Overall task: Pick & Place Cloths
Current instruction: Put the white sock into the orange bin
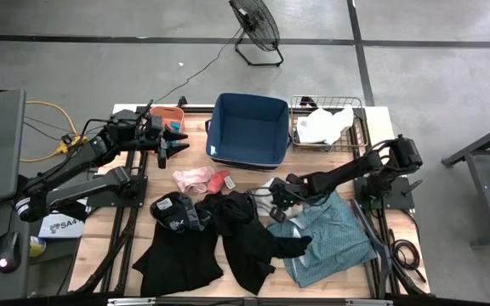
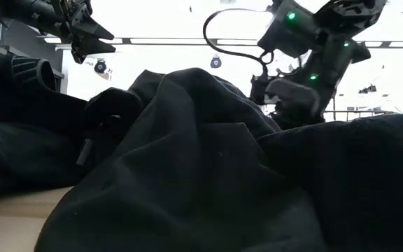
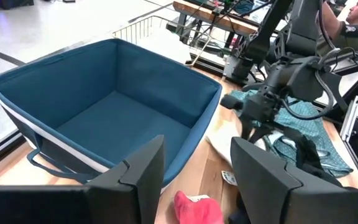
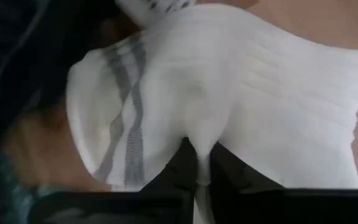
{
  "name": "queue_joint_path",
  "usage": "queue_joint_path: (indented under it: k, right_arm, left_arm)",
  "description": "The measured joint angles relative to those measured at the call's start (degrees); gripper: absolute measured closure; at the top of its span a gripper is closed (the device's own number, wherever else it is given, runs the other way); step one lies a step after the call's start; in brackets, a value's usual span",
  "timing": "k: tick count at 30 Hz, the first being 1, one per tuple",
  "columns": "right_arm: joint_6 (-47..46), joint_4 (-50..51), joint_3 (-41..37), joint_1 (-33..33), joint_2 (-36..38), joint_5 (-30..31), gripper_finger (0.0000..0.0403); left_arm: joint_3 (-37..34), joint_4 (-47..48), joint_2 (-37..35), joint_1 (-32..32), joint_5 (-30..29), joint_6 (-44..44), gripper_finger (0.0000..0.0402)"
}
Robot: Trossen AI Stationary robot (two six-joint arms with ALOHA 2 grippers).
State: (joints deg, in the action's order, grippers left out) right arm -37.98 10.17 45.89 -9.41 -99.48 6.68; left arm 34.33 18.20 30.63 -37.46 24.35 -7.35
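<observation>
Right gripper [image 4: 197, 163] is down at the table near its middle, between the black garments [image 1: 228, 242] and the teal-grey shirt [image 1: 334, 238]. Its fingers are closed together, pinching a fold of a white cloth with grey stripes [image 4: 229, 87]; the fabric bunches up between the two dark fingertips in the right wrist view. In the high view the same cloth shows as a small white patch [image 1: 270, 184] just beside the gripper.

Left gripper [image 1: 170, 140] hangs above the table's far left part, next to the navy bin [image 1: 247, 127]; its fingers stand apart and hold nothing. The left wrist view looks past them into the bin's blue interior [image 3: 104, 112], with a red piece [image 3: 197, 208] on the wood just below.

Other cloths: a pink piece [image 1: 192, 178] and the red piece [image 1: 222, 180] lie in front of the navy bin; a grey-patterned cloth [image 1: 177, 212] rests on the black garments at left. A white cloth [image 1: 323, 125] sits in the wire bin [image 1: 360, 106] at far right. An orange bin [image 1: 167, 113] is behind the left gripper.

Low view is mostly filled by black fabric [image 2: 201, 168].
</observation>
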Motion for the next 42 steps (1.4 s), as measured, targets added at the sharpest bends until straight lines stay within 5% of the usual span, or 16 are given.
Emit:
queue_joint_path:
  k: [11, 22, 30, 42]
  right_arm:
    - [0.99, 0.61, -0.22, -6.32, 15.33, 12.92, 0.0395]
    - [13.76, -15.11, -0.15, -9.26, 21.35, 26.38, 0.0397]
    - [18.31, -21.42, -0.11, -5.48, 21.31, 27.58, 0.0397]
    - [25.5, -27.88, 1.32, 0.05, 20.55, 25.8, 0.0398]
  left_arm:
    - [0.0, -1.38, 0.0, 0.02, 1.06, -0.39, 0.0225]
    - [0.0, -5.27, 0.02, 0.1, 8.5, 3.42, 0.0225]
    - [0.0, -12.7, 0.89, 7.13, 9.43, 8.81, 0.0224]
    - [0.02, -27.08, 13.56, 22.68, -3.04, 15.16, 0.0154]
